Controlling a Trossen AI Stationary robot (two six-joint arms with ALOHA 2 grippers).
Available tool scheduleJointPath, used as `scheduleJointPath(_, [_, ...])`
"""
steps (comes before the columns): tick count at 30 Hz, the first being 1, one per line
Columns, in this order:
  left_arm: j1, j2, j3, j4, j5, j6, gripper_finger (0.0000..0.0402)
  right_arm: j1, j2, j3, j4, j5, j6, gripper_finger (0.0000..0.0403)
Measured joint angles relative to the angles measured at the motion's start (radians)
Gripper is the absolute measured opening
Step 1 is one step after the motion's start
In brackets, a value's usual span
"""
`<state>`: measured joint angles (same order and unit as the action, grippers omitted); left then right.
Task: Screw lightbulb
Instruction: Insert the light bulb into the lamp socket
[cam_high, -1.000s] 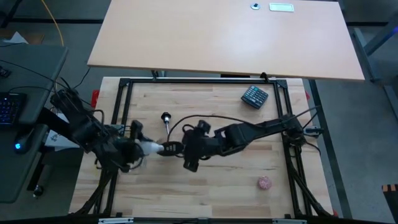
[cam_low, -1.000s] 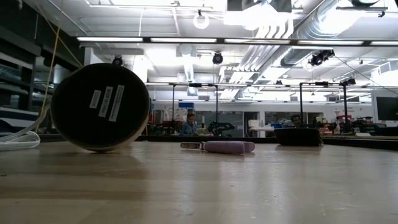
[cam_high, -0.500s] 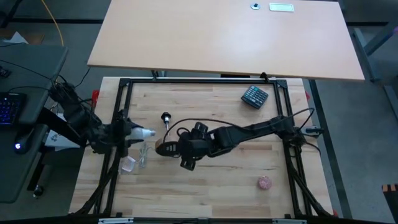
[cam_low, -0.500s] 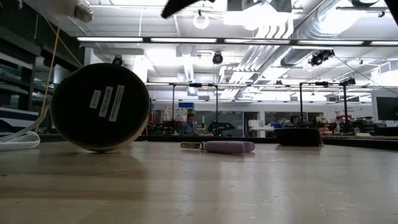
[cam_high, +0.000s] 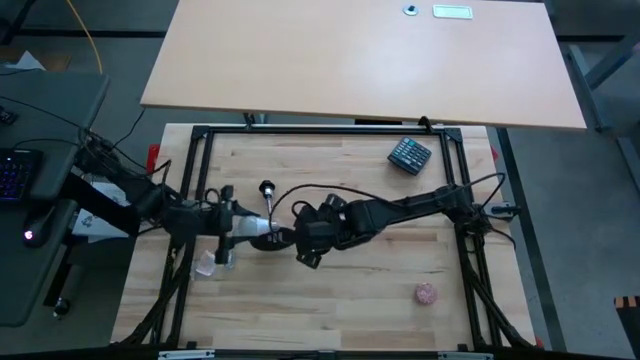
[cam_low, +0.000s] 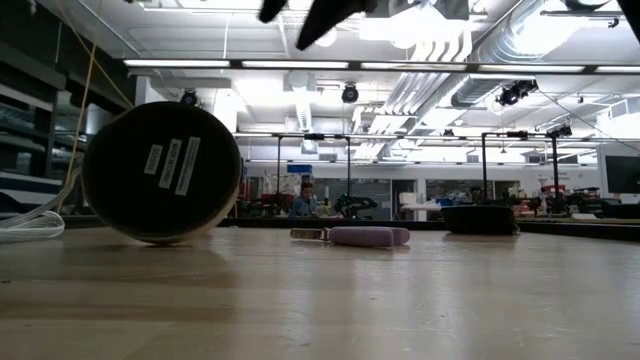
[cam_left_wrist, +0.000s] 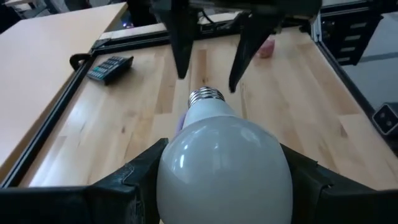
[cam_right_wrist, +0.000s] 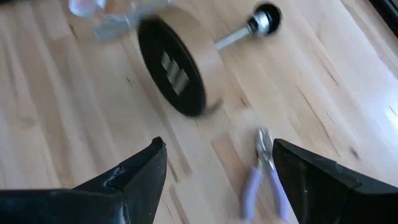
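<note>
From above, the left gripper (cam_high: 243, 222) is reaching in from nine o'clock over the wooden table (cam_high: 350, 300), holding the lightbulb (cam_high: 258, 226) with its screw base pointing toward three o'clock. The right gripper (cam_high: 300, 240) is hovering just beside the bulb, its arm stretching in from three o'clock. A remote control (cam_high: 408, 154) is lying toward one o'clock, and a pink ball (cam_high: 426, 293) toward five o'clock.

At table level, the round wooden disc (cam_low: 160, 172) is resting on its edge at nine o'clock, with purple-handled pliers (cam_low: 352, 236) lying farther back.

Through the left wrist camera, the two dark fingers (cam_left_wrist: 134, 177) are clamping the frosted head of the lightbulb (cam_left_wrist: 221, 168) from both sides, its threaded base facing the other arm's spread fingers (cam_left_wrist: 180, 43).

Through the right wrist camera, the right gripper (cam_right_wrist: 217, 171) is standing open and empty above the disc (cam_right_wrist: 177, 65), its stem and black socket (cam_right_wrist: 266, 17), and the pliers (cam_right_wrist: 261, 171).
</note>
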<state>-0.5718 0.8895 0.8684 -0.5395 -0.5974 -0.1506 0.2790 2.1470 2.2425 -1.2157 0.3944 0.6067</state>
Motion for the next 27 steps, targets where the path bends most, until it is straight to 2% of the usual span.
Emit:
scheduleJointPath(5, [0.125, 0.037, 0.000, 0.109, 0.107, 0.022, 0.0211, 0.048, -0.052, 0.000, -0.195, 0.096, 0.073, 0.0281])
scheduleJointPath(8, [0.204, 0.087, 0.000, 0.233, 0.161, 0.003, 0.0211, 0.072, -0.092, -0.001, -0.364, 0.146, 0.136, 0.0273])
scheduleJointPath(9, [0.229, 0.110, 0.000, 0.280, 0.184, -0.002, 0.0211, 0.078, -0.110, -0.016, -0.360, 0.163, 0.143, 0.0268])
scheduleJointPath(12, [0.291, 0.194, 0.000, 0.443, 0.251, -0.026, 0.0211, 0.103, -0.239, -0.155, -0.343, 0.177, 0.140, 0.0247])
scheduleJointPath(15, [0.325, 0.288, 0.013, 0.538, 0.279, -0.055, 0.0211, 0.133, -0.425, -0.381, -0.333, 0.176, 0.207, 0.0228])
scheduleJointPath(19, [0.339, 0.408, 0.072, 0.543, 0.259, -0.114, 0.0211, 0.196, -0.708, -0.708, -0.084, 0.188, 0.285, 0.0217])
scheduleJointPath(22, [0.341, 0.499, 0.134, 0.540, 0.248, -0.094, 0.0211, 0.222, -0.896, -0.929, 0.155, 0.173, 0.321, 0.0216])
scheduleJointPath(27, [0.346, 0.648, 0.310, 0.510, 0.248, -0.025, 0.0211, 0.202, -1.087, -1.220, 0.579, 0.145, 0.299, 0.0216])
